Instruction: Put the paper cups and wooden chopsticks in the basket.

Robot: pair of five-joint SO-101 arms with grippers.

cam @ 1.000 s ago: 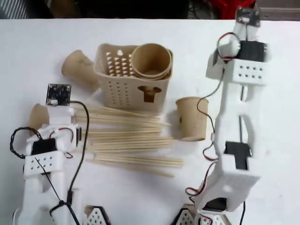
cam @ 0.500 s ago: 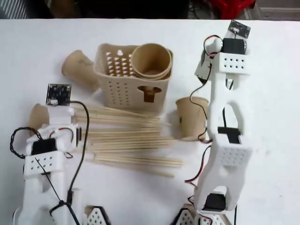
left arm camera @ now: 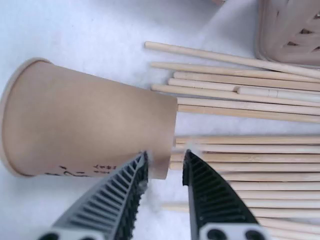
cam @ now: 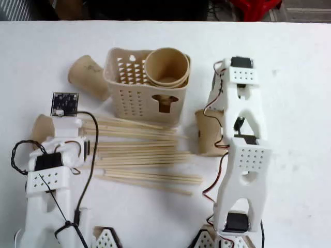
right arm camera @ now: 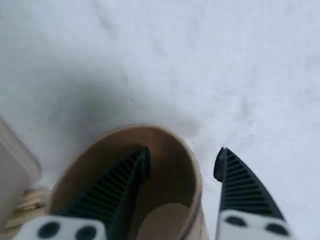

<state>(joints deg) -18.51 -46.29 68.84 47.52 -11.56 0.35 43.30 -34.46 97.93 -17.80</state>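
Wooden chopsticks (cam: 145, 157) lie fanned out flat on the table (cam: 300, 77) between the two arms, closest to the bases. At their left ends a side-lying cup (left arm camera: 85, 125) rests with its bottom just beside the stick tips. The left gripper (left arm camera: 165, 159) hangs over that bottom edge with its jaws a narrow gap apart, one tip over the cup wall and the other just past it. As far as I can tell, nothing is pinched.

A little farther out, a side-lying cup (right arm camera: 172, 185) sits just beside the basket (cam: 134, 98). The right gripper (right arm camera: 182, 156) is spread moderately wide and straddles the rim, one finger inside and one outside, not closed on the wall.

Farther on, the basket holds nested cups (cam: 166, 66) in its right corner. A toppled cup (cam: 87, 76) lies right beside its far left side.

The cups look light and thin-walled, so they should dent easily. The rolled rim is probably the stiffest part, so a gentle pinch across the wall there seems the best hold. The chopsticks look stiff, light and smooth, and are likely to roll or slip. Taking a few near mid-length should keep them hanging level.
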